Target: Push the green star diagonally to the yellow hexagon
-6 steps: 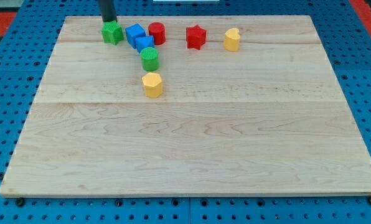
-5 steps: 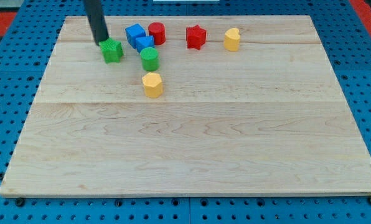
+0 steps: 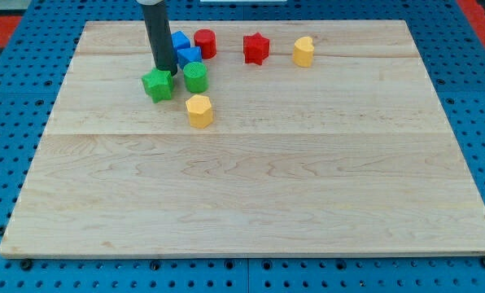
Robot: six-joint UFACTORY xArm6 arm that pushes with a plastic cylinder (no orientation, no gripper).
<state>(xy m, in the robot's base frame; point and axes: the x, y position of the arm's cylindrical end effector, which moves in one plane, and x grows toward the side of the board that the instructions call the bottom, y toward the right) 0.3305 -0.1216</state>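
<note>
The board (image 3: 251, 179) was pale wood with visible grain and a smooth, faintly satin finish, resting on a blue perforated base (image 3: 6, 122) that looked like matt plastic. The green star (image 3: 158, 85) and yellow hexagon (image 3: 198, 111) appeared as solid-coloured matt plastic, and the rod ending in my tip (image 3: 164, 72) looked dark and dull.

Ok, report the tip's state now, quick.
My tip: no jaws, holds nothing; it touches the green star on its top side, up-left of the yellow hexagon.
</note>
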